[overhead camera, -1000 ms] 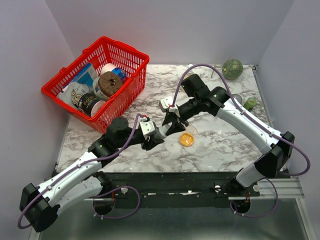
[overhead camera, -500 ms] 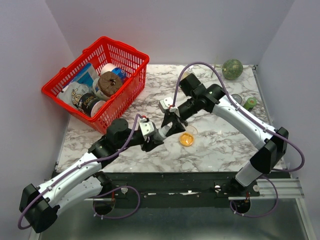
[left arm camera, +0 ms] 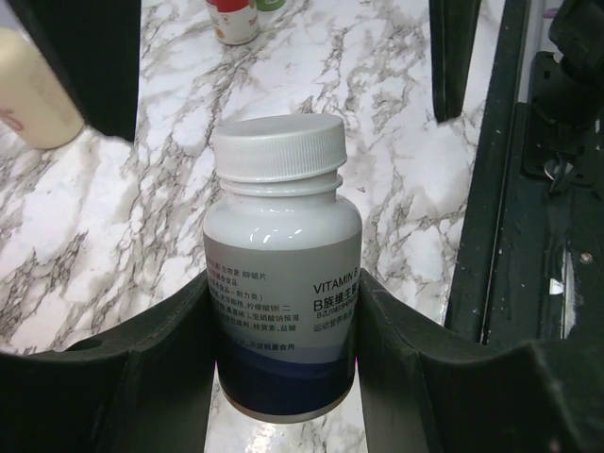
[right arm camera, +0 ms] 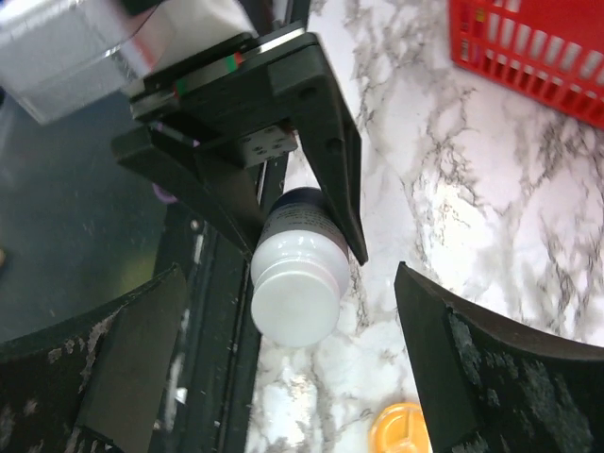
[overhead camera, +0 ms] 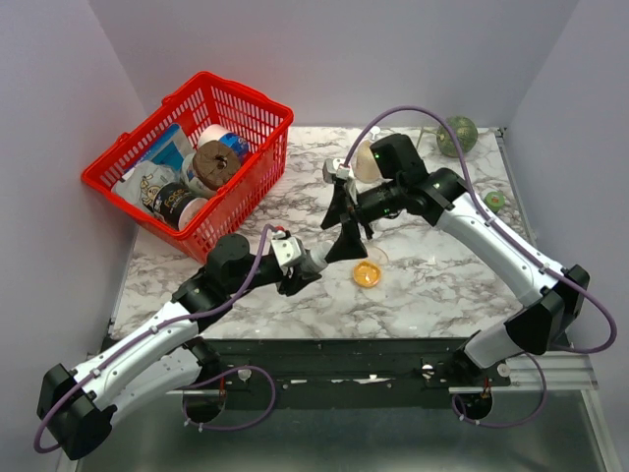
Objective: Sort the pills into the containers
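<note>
Grey-veined white marble table [overhead camera: 432,285] between pale walls, with a red basket [overhead camera: 236,211] of groceries at the far left. Near the middle of the near edge, the left gripper [left arm camera: 283,321] is clamped around the lower body of the white pill bottle [left arm camera: 283,255], whose white cap [left arm camera: 277,146] is on. The bottle appears lifted clear of the surface, with the cap pointing up toward the right arm. The right gripper [overhead camera: 346,241] hovers over that cap with its fingers spread wide, one on each side and neither touching it. Just to the right, a shallow clear dish [overhead camera: 382,260] has a round orange lid-like object at its edge. Several things could go wrong from here. If the right fingers close off-centre, they could push the bottle sideways out of the left grip. The smooth bottle might also spin with the cap when it is twisted. A dropped bottle may roll off the near edge. A low swing of either arm could strike the dish and knock it away.
</note>
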